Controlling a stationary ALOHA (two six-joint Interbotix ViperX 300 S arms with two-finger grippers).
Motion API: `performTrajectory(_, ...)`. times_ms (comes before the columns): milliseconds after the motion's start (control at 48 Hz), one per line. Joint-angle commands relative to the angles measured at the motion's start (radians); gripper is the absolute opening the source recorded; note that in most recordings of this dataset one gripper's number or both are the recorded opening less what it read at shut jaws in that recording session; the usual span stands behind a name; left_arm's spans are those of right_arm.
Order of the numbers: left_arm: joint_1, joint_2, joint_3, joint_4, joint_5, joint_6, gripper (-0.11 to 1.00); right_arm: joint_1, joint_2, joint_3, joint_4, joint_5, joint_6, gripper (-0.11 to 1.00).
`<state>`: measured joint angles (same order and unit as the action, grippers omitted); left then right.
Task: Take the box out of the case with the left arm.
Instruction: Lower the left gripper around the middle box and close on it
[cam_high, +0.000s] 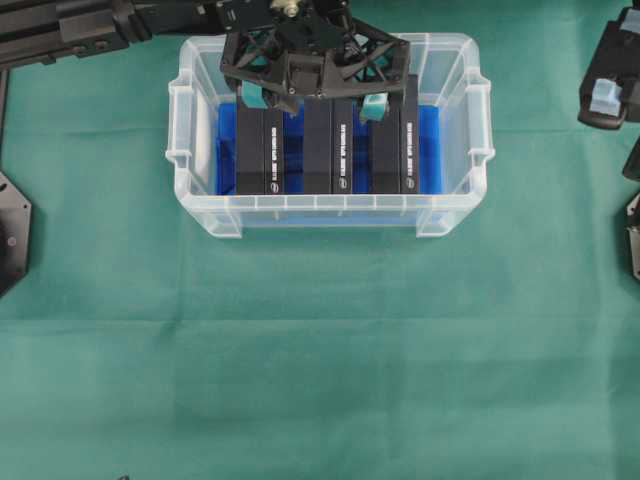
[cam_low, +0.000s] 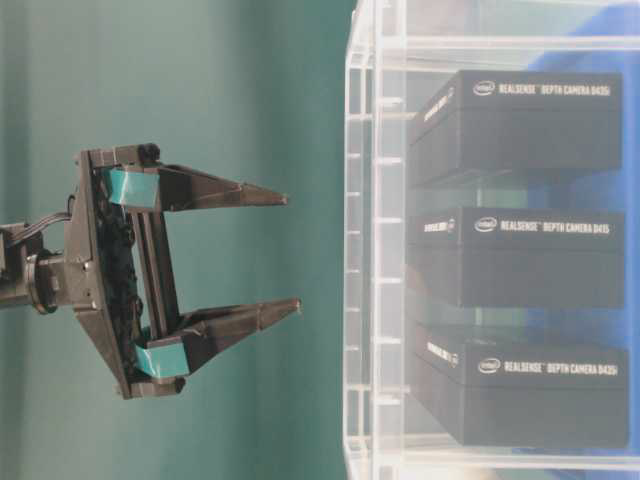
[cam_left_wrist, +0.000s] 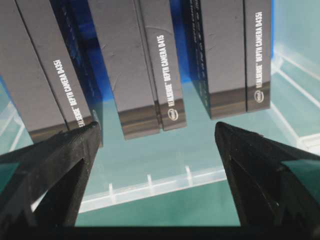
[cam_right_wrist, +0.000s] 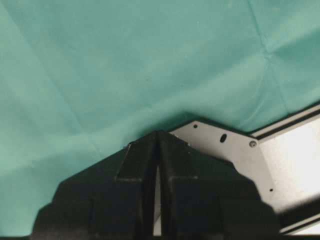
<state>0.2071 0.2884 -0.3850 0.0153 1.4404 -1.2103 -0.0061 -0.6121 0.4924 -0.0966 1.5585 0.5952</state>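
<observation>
Left wrist view: middle box (cam_left_wrist: 135, 65) lettered "REALSENSE DEPTH CAMERA D415".

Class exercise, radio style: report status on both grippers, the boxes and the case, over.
Left gripper open above the case, holding nothing. Right gripper shut, parked aside. Three black boxes upright inside, untouched. Nothing in the way.

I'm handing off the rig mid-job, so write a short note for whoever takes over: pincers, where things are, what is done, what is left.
Left pincer: wide open, holding nothing, hanging over the far end of the case, its fingers either side of the middle box.
Right pincer: fingers nearly together, nothing visible between them, parked over the green cloth away from the case.
Three black boxes lie side by side in the case on the blue lining: the left box, the middle box and the right box.
Done: left arm positioned above the boxes.
Left: lower, close on a box, lift it out of the case.
</observation>
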Motion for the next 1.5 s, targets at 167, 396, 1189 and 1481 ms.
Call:
performTrajectory(167,0.005,-0.011,-0.021,0.003,-0.006,-0.009,0.94,-0.002,0.002,-0.018,-0.002,-0.003,0.000,0.00)
performTrajectory(396,0.005,-0.011,-0.020,0.003,-0.008,-0.009,0.94,-0.002,0.002,-0.018,-0.002,-0.002,0.000,0.00)
performTrajectory(1189,0.005,-0.005,0.034,0.003,-0.040,-0.020,0.93,-0.002,0.000,-0.017,-0.002,-0.002,-0.002,0.00)
performTrajectory(1481,0.006,0.011,0.092,0.005,-0.110,-0.035,0.93,-0.002,-0.002,-0.017,-0.002,0.000,-0.002,0.00)
